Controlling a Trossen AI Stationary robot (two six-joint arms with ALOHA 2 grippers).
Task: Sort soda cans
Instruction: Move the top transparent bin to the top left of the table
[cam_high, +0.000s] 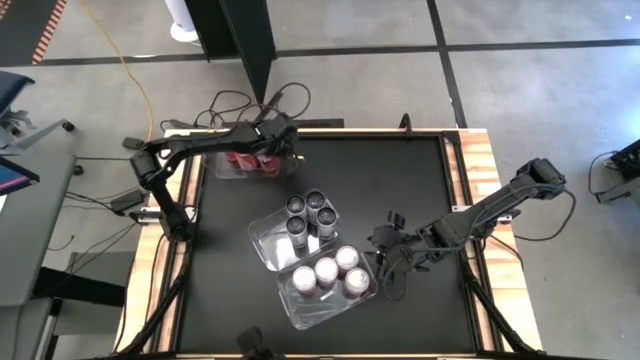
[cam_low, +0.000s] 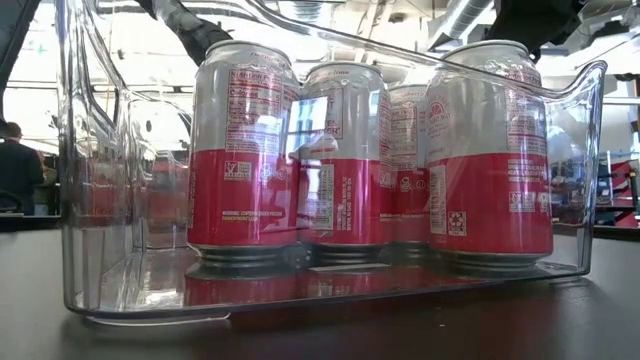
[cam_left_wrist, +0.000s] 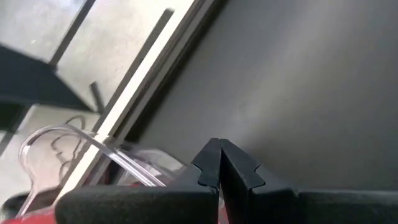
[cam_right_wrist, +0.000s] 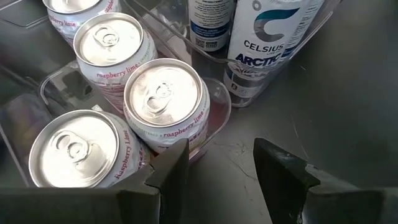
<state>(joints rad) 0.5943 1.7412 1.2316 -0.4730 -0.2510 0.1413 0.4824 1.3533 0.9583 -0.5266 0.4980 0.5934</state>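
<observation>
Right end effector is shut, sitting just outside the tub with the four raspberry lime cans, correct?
Not quite: the right end effector is open, as the right wrist view shows. It does sit just outside the tub holding four raspberry lime cans.

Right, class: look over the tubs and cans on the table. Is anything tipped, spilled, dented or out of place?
Nothing stands out. The raspberry lime cans stand upright in their clear tub, the dark cans upright in theirs, with no spill visible. The right gripper is open beside the tub.
</observation>
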